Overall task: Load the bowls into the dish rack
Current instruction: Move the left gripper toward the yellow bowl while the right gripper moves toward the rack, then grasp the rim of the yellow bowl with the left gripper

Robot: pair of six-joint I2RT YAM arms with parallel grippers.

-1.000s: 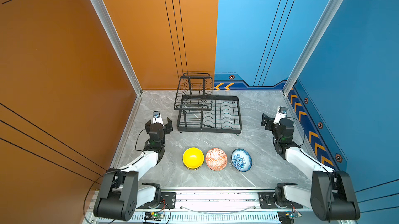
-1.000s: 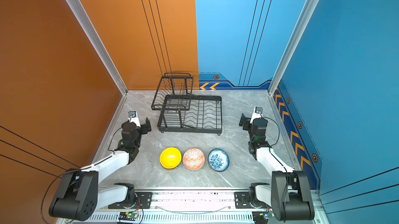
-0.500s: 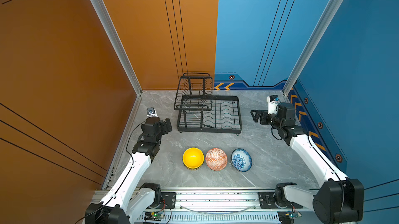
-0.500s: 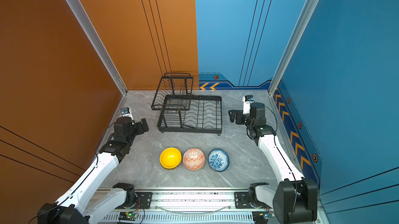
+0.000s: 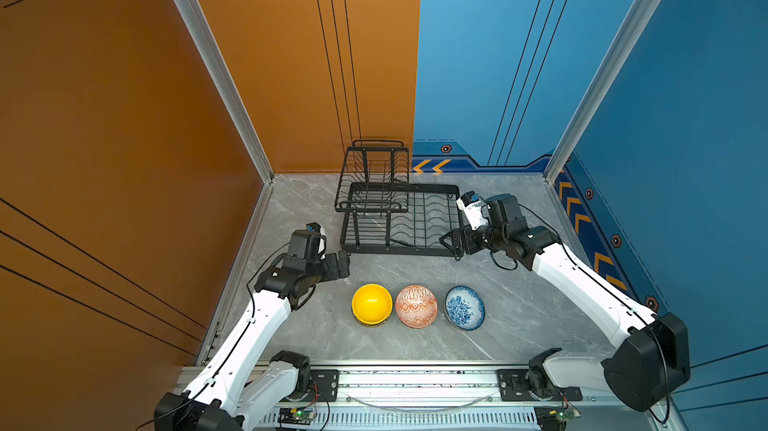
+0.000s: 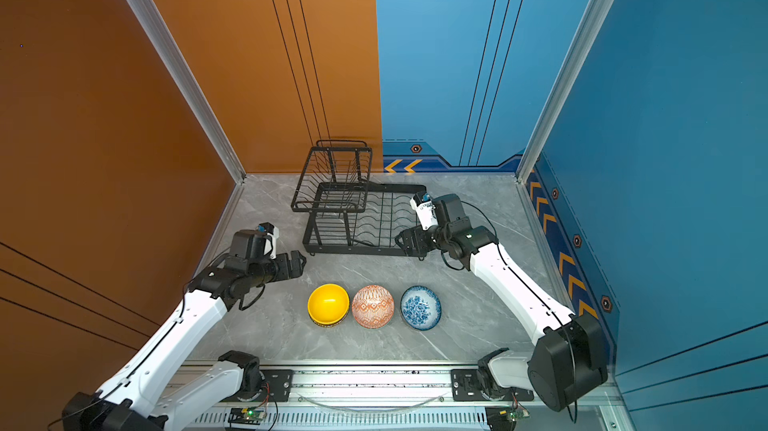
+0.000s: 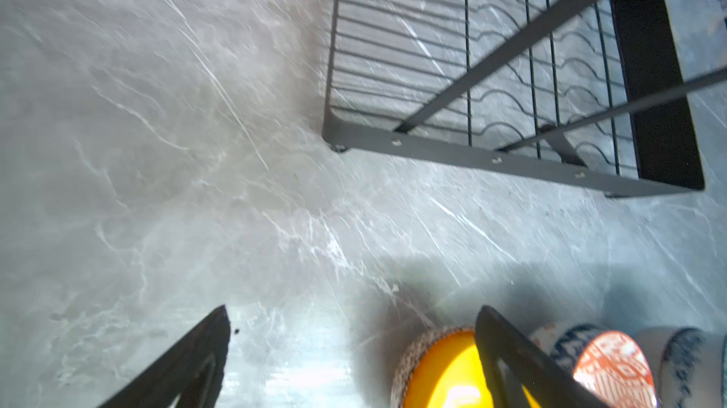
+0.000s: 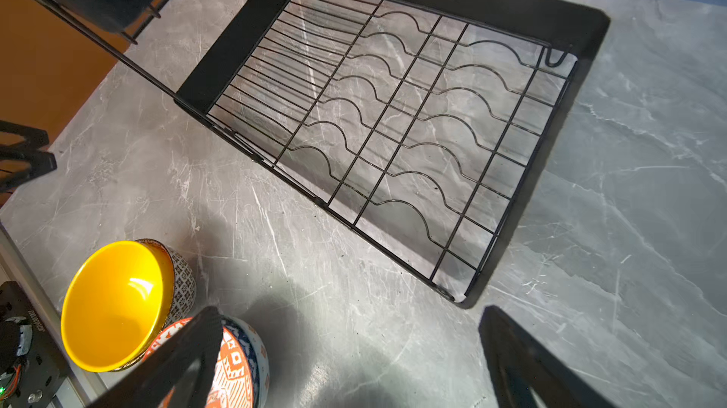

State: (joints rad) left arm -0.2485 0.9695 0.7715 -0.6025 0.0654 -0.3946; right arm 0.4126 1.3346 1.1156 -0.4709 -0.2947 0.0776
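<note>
The grey marble-patterned tabletop carries a black wire dish rack standing toward its back, with nothing in the low tray. Nearer the front edge, apart from the rack, a yellow bowl, an orange-white geometric bowl and a blue-white floral bowl stand side by side in a row. The right wrist view shows the yellow one nested inside a dark-white patterned bowl that rests on the surface.

Left tool inward, right tool inward (both)
</note>
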